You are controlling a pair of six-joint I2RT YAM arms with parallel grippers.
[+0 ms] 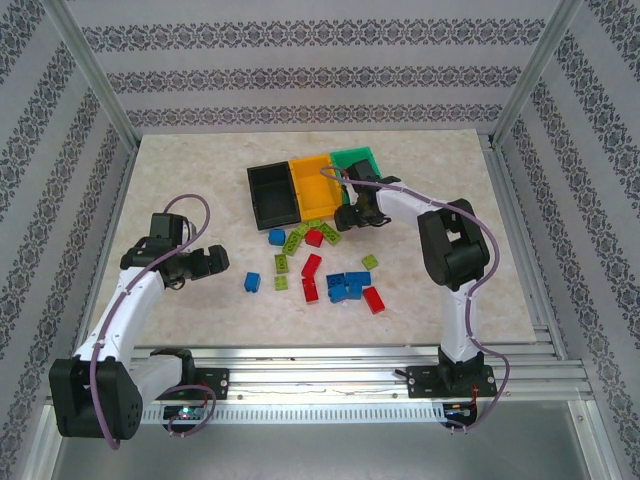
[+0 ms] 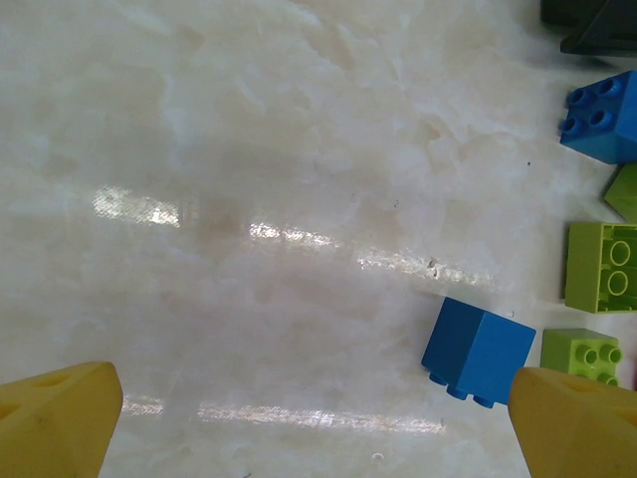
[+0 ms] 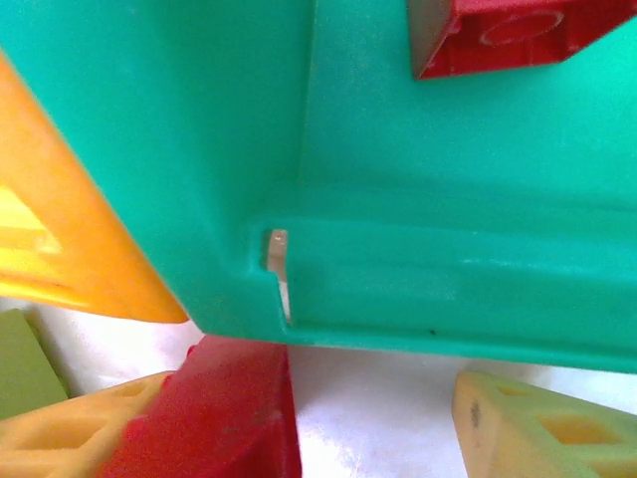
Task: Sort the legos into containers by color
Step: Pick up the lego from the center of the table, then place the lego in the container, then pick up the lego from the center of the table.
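The right gripper (image 1: 349, 214) sits at the near wall of the teal bin (image 1: 362, 157), and from above its own wrist hides the fingertips, so their state is unreadable there. Its wrist camera fills that in. The 2 yellow fingers (image 3: 537, 428) stand apart, clamped on nothing. A red brick (image 3: 219, 408) lies against the finger at the left of the picture, with a clear gap of table between it and the other finger. That brick is blurred and cut off by the bottom edge, and I cannot tell whether it rests on the table or leans on the finger. Just beyond it is the teal bin's wall. Further in, a second red brick (image 3: 508, 35), cropped at the top, lies on the teal surface. A corner of the orange-yellow bin (image 3: 70, 229) and a sliver of a lime brick (image 3: 15, 363) show at the left.

The left gripper (image 1: 212, 262) hangs well left of the heap. Only its 2 fingertips (image 2: 55, 423) show in its wrist view, spread wide and holding nothing. A blue brick (image 2: 478, 351) lies on its side just beside the fingertip at the right of the picture. The black bin (image 1: 273, 193) shows there only as a dark corner.

From above, the 3 bins stand in a row, touching. The loose legos (image 1: 330, 270) are scattered on the table (image 1: 180, 180) in front of them.
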